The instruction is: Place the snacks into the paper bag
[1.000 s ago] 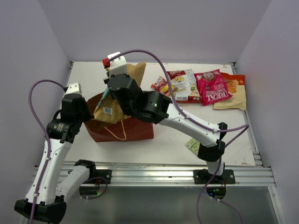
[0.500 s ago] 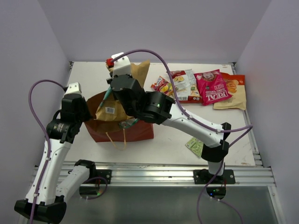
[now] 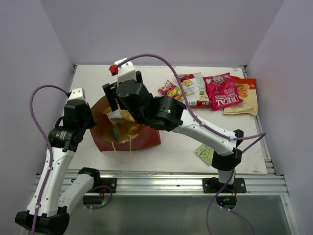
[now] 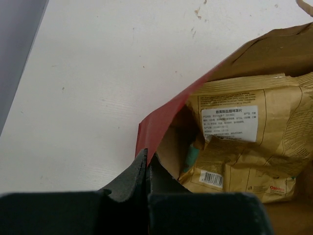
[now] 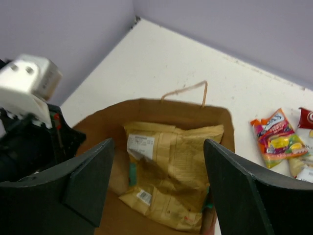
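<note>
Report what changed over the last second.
The right gripper opened and let go of the tan pouch, which dropped from sticking out of the bag to lying inside it. The gripper now hangs open over the bag. Unchanged: the left gripper shut on the bag's rim, the packets at the far right, and the green sachet.

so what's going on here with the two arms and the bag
Two arms are bagging snacks. The left gripper pinches the rim of the paper bag. The right gripper hangs open over the bag's mouth, and a tan pouch lies inside. A pink packet and others at the far right, plus a green sachet lying apart nearer the front, are not yet packed.
</note>
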`<state>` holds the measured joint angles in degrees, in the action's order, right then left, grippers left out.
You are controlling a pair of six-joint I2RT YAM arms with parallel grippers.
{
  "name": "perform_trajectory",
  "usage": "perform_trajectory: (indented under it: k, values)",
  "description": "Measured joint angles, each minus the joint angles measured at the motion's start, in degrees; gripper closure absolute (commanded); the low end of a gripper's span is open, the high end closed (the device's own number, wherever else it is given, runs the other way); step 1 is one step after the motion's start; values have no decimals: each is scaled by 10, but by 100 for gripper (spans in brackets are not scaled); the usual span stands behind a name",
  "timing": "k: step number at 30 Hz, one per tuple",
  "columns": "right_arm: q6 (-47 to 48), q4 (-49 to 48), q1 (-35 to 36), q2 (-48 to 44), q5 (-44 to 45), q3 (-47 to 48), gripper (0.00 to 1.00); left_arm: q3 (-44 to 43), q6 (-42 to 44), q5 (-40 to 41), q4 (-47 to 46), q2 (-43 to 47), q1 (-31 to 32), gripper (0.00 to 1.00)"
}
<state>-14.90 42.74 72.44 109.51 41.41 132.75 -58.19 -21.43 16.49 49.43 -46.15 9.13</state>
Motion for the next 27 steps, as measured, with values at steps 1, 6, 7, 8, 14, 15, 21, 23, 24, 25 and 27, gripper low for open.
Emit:
perform_trajectory:
  k: [1, 6, 7, 8, 14, 15, 21, 23, 24, 25, 27]
  values:
    - [9, 1, 1, -1, 2, 21, 20, 0, 0, -2, 1, 0, 0, 100]
    - [42, -9, -24, -71, 19, 0, 11, 0, 0, -2, 1, -1, 0, 100]
    - [37, -7, -50, -95, 3, -27, 9, 0, 0, -2, 1, -1, 0, 100]
    - [31, -5, -79, -114, -6, -51, 7, 0, 0, -2, 1, -1, 0, 100]
    - [20, -12, -356, -151, -37, -245, 2, 0, 0, -2, 1, -3, 0, 100]
    - [21, -9, -381, -130, -43, -257, 1, 0, 0, -2, 1, -4, 0, 100]
    - [41, -10, -445, 25, -71, -271, 2, -3, 0, 5, 0, -13, 0, 100]
    - [46, -10, -454, 69, -79, -272, 2, -5, 0, 7, 1, -15, 0, 100]
    - [47, -10, -458, 87, -82, -272, 2, -6, 0, 8, 2, -15, 0, 100]
    - [49, -9, -462, 103, -83, -272, 2, -6, 0, 10, 3, -16, 0, 100]
    - [49, -4, -470, 125, -85, -273, 2, -8, 0, 14, 6, -16, 0, 100]
